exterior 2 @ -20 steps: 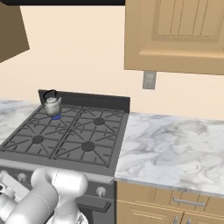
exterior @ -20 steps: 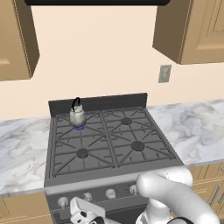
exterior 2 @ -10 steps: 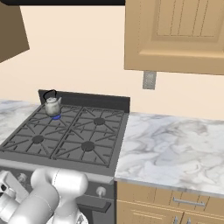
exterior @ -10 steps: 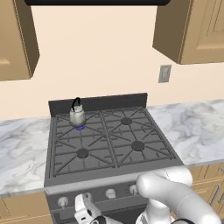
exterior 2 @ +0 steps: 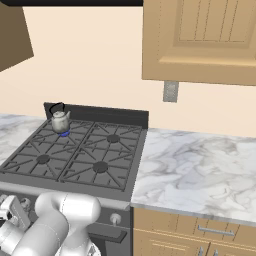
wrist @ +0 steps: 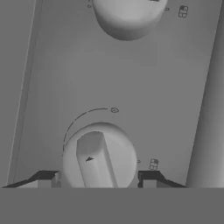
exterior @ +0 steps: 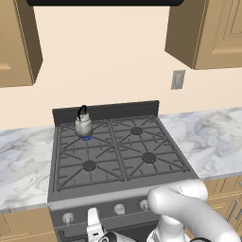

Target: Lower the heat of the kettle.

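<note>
Grey stove knob (wrist: 99,156) is not yet clasped by the gripper (wrist: 99,179), while blue flame is seen under the kettle (exterior: 83,125), so turning down remains.

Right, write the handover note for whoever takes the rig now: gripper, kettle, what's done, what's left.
Gripper: down at the stove's front panel, fingers on either side of a control knob, still open.
Kettle: on the rear left burner, a blue flame under it.
Done: the gripper has reached the knob.
Left: grasp and turn the knob to lower the flame, then let go and pull back.
</note>
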{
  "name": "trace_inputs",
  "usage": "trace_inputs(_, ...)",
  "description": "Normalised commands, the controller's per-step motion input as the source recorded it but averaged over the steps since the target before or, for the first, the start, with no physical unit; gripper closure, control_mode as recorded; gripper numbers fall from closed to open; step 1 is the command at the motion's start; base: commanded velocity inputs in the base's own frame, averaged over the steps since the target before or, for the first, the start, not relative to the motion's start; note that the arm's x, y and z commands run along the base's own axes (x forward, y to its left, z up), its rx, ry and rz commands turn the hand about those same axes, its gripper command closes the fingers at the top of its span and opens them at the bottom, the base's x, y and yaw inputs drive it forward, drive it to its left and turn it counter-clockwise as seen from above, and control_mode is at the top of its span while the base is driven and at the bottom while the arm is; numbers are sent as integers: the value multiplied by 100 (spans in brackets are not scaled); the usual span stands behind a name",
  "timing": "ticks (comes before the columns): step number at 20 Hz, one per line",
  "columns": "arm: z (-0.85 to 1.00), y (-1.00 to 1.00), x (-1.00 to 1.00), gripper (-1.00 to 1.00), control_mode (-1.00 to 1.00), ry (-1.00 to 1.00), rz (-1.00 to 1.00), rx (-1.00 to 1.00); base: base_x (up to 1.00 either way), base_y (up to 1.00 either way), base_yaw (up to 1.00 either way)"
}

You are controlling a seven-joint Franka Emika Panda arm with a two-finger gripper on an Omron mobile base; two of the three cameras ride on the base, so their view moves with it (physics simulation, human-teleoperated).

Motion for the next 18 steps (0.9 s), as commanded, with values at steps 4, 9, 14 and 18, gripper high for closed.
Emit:
trace_inputs(4, 3, 0, 0, 100, -100, 0, 0, 28, 0, 0, 0)
trace_inputs(9, 5, 0, 0, 100, -100, 0, -2, 27, 0, 0, 0)
trace_inputs(14, 6, 0, 0, 100, -100, 0, -3, 27, 0, 0, 0)
trace_inputs(18, 9, 0, 0, 100, -100, 0, -5, 28, 0, 0, 0)
